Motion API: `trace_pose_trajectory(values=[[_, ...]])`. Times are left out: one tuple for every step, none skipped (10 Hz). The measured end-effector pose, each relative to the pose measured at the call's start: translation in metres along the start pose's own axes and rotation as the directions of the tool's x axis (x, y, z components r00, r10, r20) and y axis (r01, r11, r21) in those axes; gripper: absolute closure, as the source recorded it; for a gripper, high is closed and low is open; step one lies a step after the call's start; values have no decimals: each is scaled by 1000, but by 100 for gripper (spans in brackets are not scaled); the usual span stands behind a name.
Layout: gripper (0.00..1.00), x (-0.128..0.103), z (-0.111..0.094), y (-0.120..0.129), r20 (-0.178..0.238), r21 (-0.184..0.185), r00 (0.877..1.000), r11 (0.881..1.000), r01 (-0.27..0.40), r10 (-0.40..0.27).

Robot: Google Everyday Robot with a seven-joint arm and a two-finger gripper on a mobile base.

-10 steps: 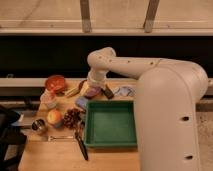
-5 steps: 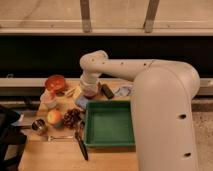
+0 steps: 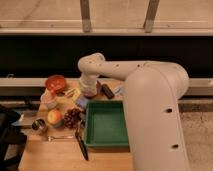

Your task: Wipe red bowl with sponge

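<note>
While the red bowl (image 3: 56,82) sits at the desk's (image 3: 50,155) back left, the hand (image 3: 90,93) hangs just to its right, near but apart, a yellowish piece (image 3: 72,92) between them. The coming move runs downward from the hand, not to the bowl. Is the hand open, or carrying the sponge? Tucked under the wrist, I cannot tell. Against a second ago, the arm has swung left toward the bowl; over the last half second it still swings left.
</note>
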Motion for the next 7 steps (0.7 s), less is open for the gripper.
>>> trace_pose_trajectory(values=[[20,1,6,-3,-10,-2,1000,1000,-14,14],[20,2,15,-6,-25,-1,999,1000,-28,28],[20,3,21,-7,-40,3,998,999,-39,39],[20,4,22,-9,-49,8,998,999,-47,48],[20,6,25,-12,-63,13,996,998,-57,58],[20,7,29,-15,-75,15,995,998,-66,67],[20,8,33,-17,-86,19,993,997,-74,75]])
